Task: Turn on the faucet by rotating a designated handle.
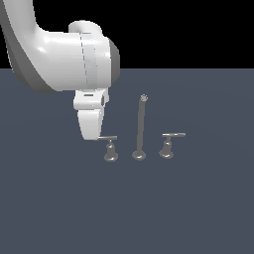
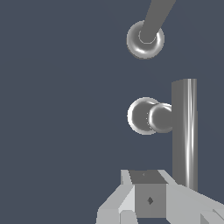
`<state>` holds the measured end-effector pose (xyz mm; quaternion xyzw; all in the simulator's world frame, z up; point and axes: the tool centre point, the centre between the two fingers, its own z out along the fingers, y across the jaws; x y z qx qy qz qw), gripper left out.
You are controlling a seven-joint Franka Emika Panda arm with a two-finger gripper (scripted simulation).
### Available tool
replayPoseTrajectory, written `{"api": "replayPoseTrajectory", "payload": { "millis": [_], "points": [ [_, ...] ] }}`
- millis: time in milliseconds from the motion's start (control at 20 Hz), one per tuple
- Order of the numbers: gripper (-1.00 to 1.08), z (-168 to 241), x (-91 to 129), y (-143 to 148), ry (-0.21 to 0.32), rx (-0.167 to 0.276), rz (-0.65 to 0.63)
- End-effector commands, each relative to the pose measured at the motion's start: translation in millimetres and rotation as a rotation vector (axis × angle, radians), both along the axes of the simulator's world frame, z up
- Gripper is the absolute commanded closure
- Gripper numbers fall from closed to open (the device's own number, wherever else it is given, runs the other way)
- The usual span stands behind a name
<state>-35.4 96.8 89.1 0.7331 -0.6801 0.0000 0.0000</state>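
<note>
1. Grey-metal faucet pieces stand in a row on the dark desk [image 1: 59, 208]: the handle [image 1: 108, 139] toward the exterior view's left, the spout rod [image 1: 141, 126] in the middle, the twin handle [image 1: 171, 136] beyond it.
2. At the handle's bar end sits the white pincer [image 1: 92, 130] (touching or just beside, I cannot tell); whether its fingers are wide or narrow is also unclear.
3. Judged step: contact made, rotation not yet done.
4. Next, a sideways push should swing the bar about its stem [image 2: 161, 117] without slipping off.

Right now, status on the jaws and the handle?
Gripper low at the handle bar's end; jaws' state unclear. Handle bar level on its stem. Spout and twin handle stand clear, nothing blocking.
</note>
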Motion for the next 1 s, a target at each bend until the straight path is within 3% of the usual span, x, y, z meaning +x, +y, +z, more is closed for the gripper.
{"api": "replayPoseTrajectory", "payload": {
  "millis": [0, 150, 800, 950],
  "points": [
    [1.08, 0, -9, 5, 0.0, 0.0, 0.0],
    [1.08, 0, -5, 2, -0.007, 0.002, -0.006],
    [1.08, 0, -51, -4, -0.001, 0.0, 0.0],
    [1.08, 0, -50, 4, -0.004, 0.006, 0.019]
  ]
}}
